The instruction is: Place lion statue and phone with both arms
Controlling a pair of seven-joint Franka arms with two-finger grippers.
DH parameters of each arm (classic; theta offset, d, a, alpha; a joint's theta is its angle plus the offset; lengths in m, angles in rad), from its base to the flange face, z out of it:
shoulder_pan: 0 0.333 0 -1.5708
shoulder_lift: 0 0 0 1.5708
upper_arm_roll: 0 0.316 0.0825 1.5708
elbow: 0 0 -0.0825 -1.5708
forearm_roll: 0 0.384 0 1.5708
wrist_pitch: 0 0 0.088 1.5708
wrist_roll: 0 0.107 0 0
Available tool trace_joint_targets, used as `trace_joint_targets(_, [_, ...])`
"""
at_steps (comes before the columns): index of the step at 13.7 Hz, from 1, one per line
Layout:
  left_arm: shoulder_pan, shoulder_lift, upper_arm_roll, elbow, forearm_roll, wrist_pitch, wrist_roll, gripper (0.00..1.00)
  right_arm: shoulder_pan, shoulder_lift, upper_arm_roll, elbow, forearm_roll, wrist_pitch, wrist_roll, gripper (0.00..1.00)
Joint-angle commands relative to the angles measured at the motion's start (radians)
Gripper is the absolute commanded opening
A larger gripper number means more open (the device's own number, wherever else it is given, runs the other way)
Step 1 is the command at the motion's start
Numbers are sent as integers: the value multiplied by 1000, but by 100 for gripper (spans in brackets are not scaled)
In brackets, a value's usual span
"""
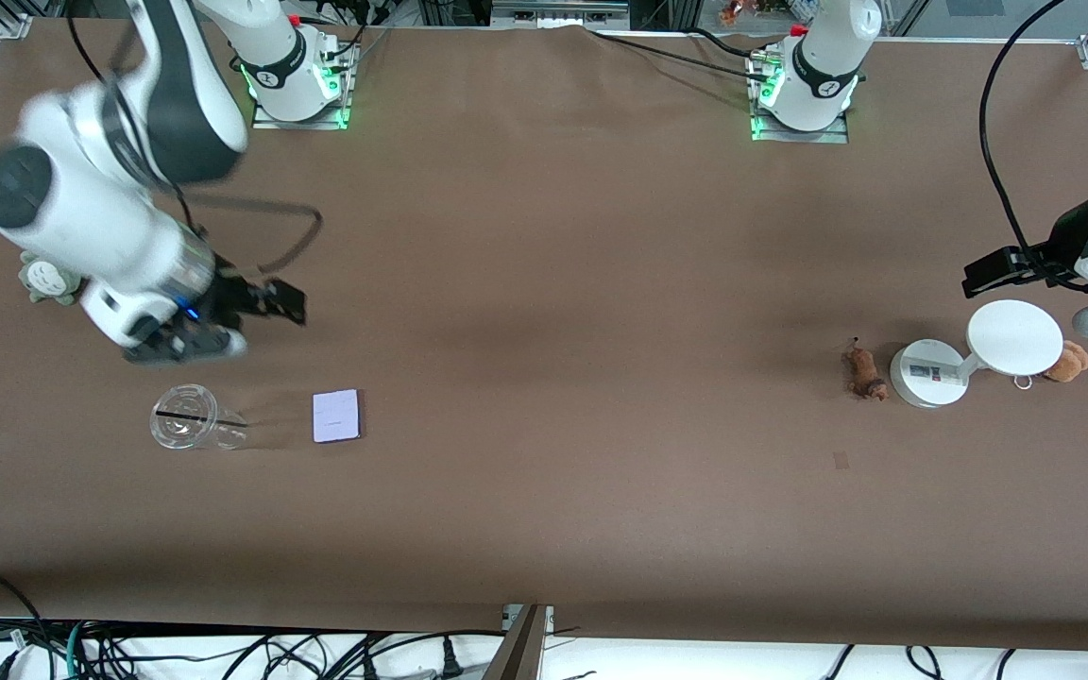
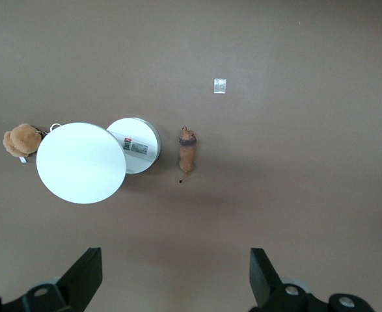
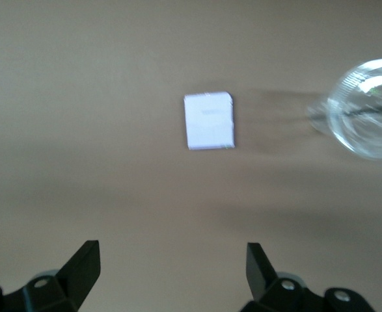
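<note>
Brown paper-like covering is spread over the whole surface (image 1: 544,529). The phone (image 1: 335,416), a pale lavender rectangle, is laid flat toward the right arm's end, just beside a clear plastic cup (image 1: 187,416) standing upright with a dark straw across its mouth. The right hand (image 1: 187,342) is held up over bare surface a bit farther from the front camera than the cup, fingers spread wide, nothing gripped; in its wrist view the phone (image 3: 209,120) and cup (image 3: 366,107) are seen blurred below. A grey-green plush (image 1: 45,280) is mostly hidden under that arm.

Toward the left arm's end, the lion statue (image 1: 863,371) is lying on the surface, just beside the round base of a white stand (image 1: 928,374), not touching as far as can be told. A small orange-brown plush toy (image 1: 1068,361) is tucked beside the stand's round top disc. The left hand (image 2: 176,276) is raised over this group, fingers wide apart and empty, with the lion statue (image 2: 187,153) seen directly below. A tiny tape scrap (image 1: 841,460) is stuck nearer the front camera.
</note>
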Motion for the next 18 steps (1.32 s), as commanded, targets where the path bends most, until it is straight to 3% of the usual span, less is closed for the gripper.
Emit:
trace_joint_targets(1, [-6, -9, 4, -2, 11, -8, 2, 100, -1, -127, 10, -29, -35, -101, 69, 100])
trace_joint_targets(3, [-6, -9, 4, -2, 11, -8, 2, 100, 0, -153, 16, -1, -101, -178, 98, 100])
trace_joint_targets(8, [-6, -9, 4, -2, 11, -8, 4, 100, -14, -115, 4, 161, -136, -235, 81, 100])
trace_joint_targets(18, [-7, -9, 4, -2, 11, -8, 4, 100, -9, -96, 7, 183, -146, -247, 83, 100])
